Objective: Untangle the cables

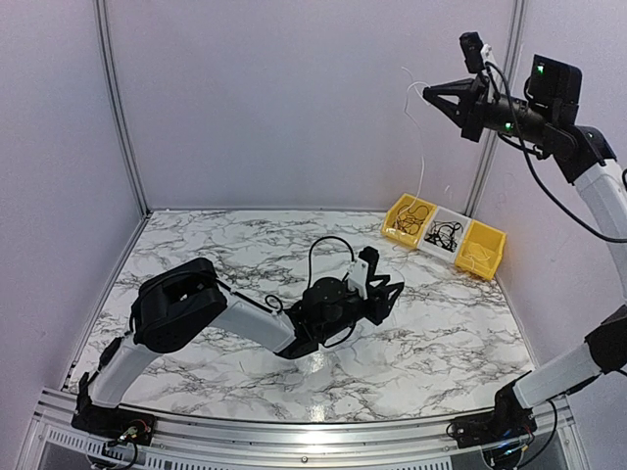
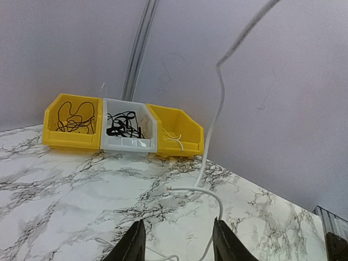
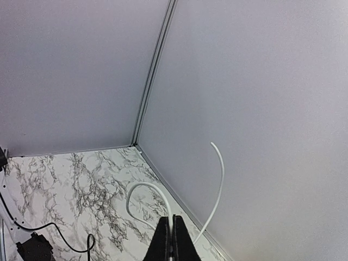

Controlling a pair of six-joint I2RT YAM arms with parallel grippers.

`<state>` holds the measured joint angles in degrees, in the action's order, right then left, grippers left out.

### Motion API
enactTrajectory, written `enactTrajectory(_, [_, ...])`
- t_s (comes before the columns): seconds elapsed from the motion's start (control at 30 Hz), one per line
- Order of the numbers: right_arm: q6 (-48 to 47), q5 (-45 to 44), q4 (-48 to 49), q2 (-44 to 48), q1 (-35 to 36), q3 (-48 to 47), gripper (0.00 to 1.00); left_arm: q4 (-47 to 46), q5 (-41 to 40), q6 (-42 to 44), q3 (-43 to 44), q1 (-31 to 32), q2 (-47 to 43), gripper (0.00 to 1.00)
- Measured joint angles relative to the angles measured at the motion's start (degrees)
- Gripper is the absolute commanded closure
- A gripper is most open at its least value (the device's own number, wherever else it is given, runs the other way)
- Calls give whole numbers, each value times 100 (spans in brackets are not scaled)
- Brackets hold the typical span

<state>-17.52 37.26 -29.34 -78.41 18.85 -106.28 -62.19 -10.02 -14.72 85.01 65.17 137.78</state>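
My right gripper (image 1: 428,93) is raised high near the back right wall, shut on a thin white cable (image 1: 422,157). The cable hangs from it down toward the table. In the right wrist view the fingers (image 3: 172,236) pinch this cable (image 3: 223,172), with a loop and a free end sticking out. My left gripper (image 1: 392,294) rests low over the marble table, open. In the left wrist view (image 2: 178,242) the white cable (image 2: 220,103) comes down and runs between the fingers, close to the right one. Black cables (image 2: 122,124) lie in the bins.
Three bins stand in a row at the back right: a yellow one (image 2: 70,140) with black wires, a white one (image 2: 128,144) with black wires, and a yellow one (image 2: 190,128) with white wires. The row shows in the top view (image 1: 487,264). Walls enclose the table.
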Motion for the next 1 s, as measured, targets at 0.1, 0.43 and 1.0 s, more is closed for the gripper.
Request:
enactTrajectory(0.1, [13,17,7,24,0,7,100,63,208,-50,107,4,87,60])
enactTrajectory(0.43, [103,44,39,37,0,81,100,81,737,-146,426,4,254,58])
enactTrajectory(1.0, [-55,-682,-66,-256,-24,-1362,100,382,706,-411,979,-2,868,100])
